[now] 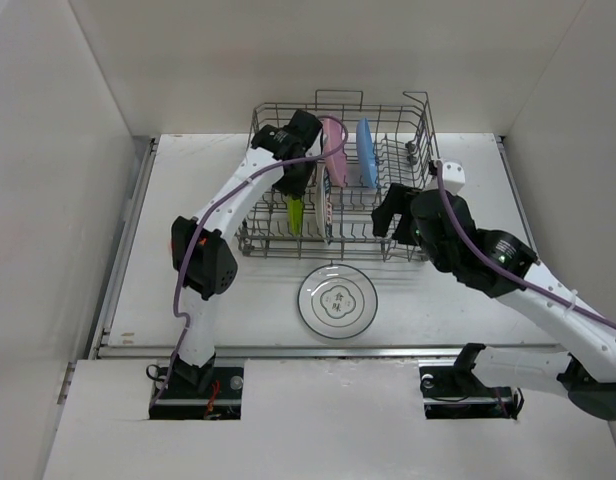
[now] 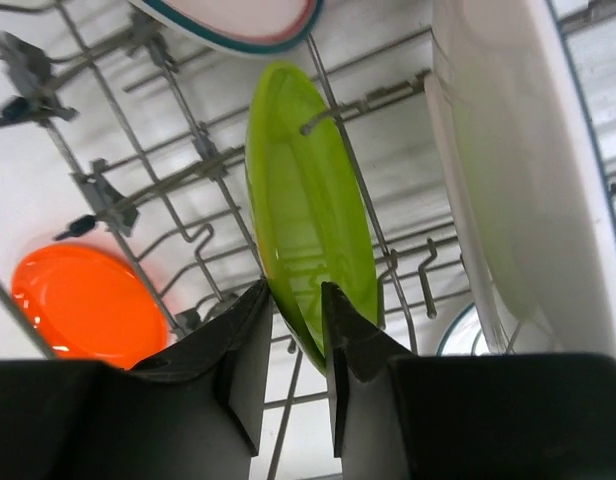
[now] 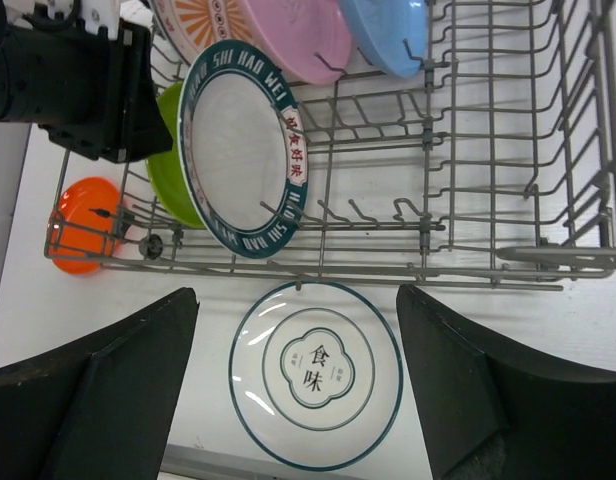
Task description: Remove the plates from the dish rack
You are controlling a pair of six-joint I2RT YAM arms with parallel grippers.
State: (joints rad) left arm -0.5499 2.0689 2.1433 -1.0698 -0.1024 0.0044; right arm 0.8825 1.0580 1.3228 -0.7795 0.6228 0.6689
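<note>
- Grey wire dish rack (image 1: 413, 150) stands at the far centre of the table (image 1: 188, 300). In the top view its plates stand on edge between the tines: lime green plate (image 1: 295, 213), pink plate (image 1: 335, 150), blue plate (image 1: 367, 152).
- Left gripper (image 2: 293, 335) reaches down inside the left part of the rack. Only the left wrist view shows its jaws: set narrowly, one finger (image 2: 250, 350) on each side of the lime green plate's (image 2: 308, 200) rim. Whether they clamp it cannot be told.
- Right gripper (image 3: 298, 380) hangs over the rack's near rail, jaws spread wide, holding nothing.
- Right wrist view shows the lettered teal-red rim of the white racked plate (image 3: 243, 150), just right of the lime one.
- White flat plate (image 1: 337, 300) lies on the table just near of the rack.
- Orange plate (image 3: 83, 225) lies flat by the rack's left end; the wrist views show it, while the left arm hides it from above.
</note>
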